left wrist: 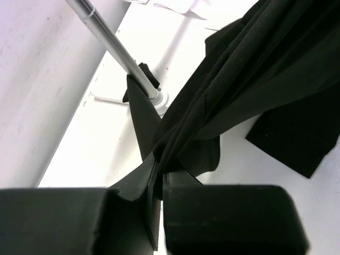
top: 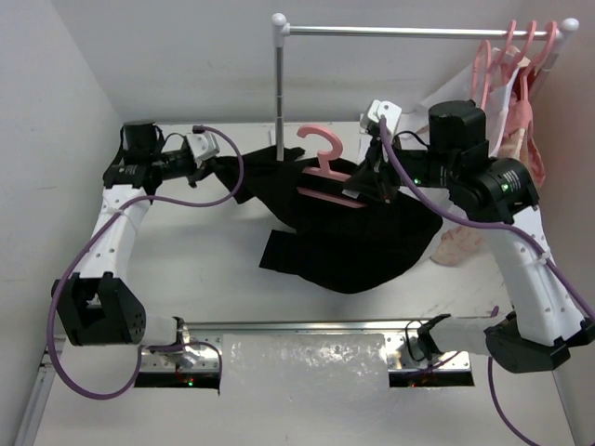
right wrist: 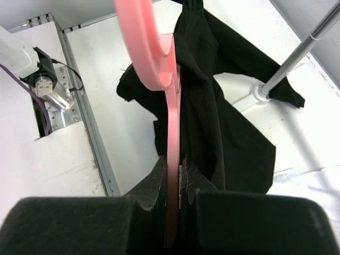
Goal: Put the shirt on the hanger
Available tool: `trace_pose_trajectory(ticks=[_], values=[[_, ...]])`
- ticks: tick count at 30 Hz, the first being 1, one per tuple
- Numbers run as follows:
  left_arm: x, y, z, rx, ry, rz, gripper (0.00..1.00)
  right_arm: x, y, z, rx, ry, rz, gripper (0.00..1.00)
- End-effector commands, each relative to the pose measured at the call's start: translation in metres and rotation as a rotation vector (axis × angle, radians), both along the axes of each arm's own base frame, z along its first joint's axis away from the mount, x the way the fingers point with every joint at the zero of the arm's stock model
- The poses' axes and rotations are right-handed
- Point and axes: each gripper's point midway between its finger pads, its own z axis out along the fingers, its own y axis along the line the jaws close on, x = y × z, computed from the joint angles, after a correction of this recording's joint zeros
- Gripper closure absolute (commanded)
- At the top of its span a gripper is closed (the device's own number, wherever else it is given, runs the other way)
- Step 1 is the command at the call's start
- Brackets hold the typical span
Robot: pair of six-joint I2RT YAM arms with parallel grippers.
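The black shirt (top: 353, 237) hangs limp from mid-table height, its lower part pooled on the table. My left gripper (top: 212, 160) is shut on a bunched edge of the shirt (left wrist: 223, 95) at the upper left; the cloth runs taut from its fingertips (left wrist: 159, 172). The pink hanger (top: 325, 172) is partly inside the shirt with its hook up. My right gripper (top: 364, 186) is shut on the hanger (right wrist: 172, 159), gripping its flat body edge-on, with the shirt (right wrist: 223, 133) draped right beside it.
A clothes rail (top: 418, 32) on a metal post (top: 279, 88) stands at the back, its base (left wrist: 159, 101) close to the shirt. Several pink hangers and light garments (top: 516, 84) hang at its right end. A metal strip (top: 307, 327) runs along the near edge.
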Motion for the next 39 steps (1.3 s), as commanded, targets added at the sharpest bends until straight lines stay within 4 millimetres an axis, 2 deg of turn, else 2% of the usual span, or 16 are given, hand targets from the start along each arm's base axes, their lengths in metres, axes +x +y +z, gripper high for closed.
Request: trace_pose_trajectory(ticks=[1,6,11,13,14,15,17,18,21,24,26,27,28,30,31,39], values=[[0.007,0.013,0.011,0.021,-0.034,0.040,1.00,-0.012,-0.003,0.029,0.057,-0.103,0.024,1.00],[0.011,0.015,0.007,0.011,-0.020,0.061,1.00,-0.014,-0.001,0.033,0.076,-0.106,0.034,1.00],[0.036,0.031,0.004,0.010,-0.026,0.191,1.00,-0.017,-0.005,0.033,0.069,-0.114,0.020,1.00],[0.031,0.025,0.001,0.007,0.000,0.141,1.00,-0.012,-0.004,0.029,0.078,-0.104,0.004,1.00],[0.023,0.019,0.005,-0.001,0.013,0.110,0.92,-0.010,-0.002,0.027,0.087,-0.099,0.003,1.00],[0.016,0.011,0.012,-0.025,0.004,0.061,0.64,-0.008,0.001,0.026,0.098,-0.093,0.006,1.00],[0.006,0.001,0.022,-0.044,-0.017,0.032,0.37,-0.003,0.012,0.019,0.135,-0.064,0.030,1.00],[0.001,-0.001,0.040,-0.049,-0.077,0.037,0.17,0.000,0.014,0.016,0.141,-0.050,0.029,1.00],[-0.014,-0.005,0.085,-0.099,-0.179,0.059,0.08,0.014,0.019,0.001,0.120,-0.023,0.014,1.00],[-0.036,-0.013,0.129,-0.129,-0.272,0.024,0.07,0.022,0.026,-0.013,0.114,0.009,0.026,1.00],[-0.050,-0.027,0.137,-0.140,-0.242,-0.045,0.07,0.027,0.030,-0.020,0.121,0.016,0.032,1.00],[-0.056,-0.034,0.157,-0.134,-0.273,-0.066,0.07,0.029,0.033,-0.024,0.126,0.028,0.034,1.00],[-0.063,-0.058,0.158,-0.129,-0.267,-0.124,0.07,0.033,0.035,-0.028,0.132,0.027,0.039,1.00],[-0.060,-0.075,0.147,-0.077,-0.233,-0.102,0.07,0.035,0.042,-0.036,0.143,0.056,0.066,1.00],[-0.068,-0.096,0.149,-0.070,-0.234,-0.158,0.07,0.038,0.045,-0.038,0.150,0.062,0.069,1.00],[-0.059,-0.142,0.155,-0.054,-0.201,-0.207,0.03,0.049,0.056,-0.064,0.130,0.117,0.096,1.00]])
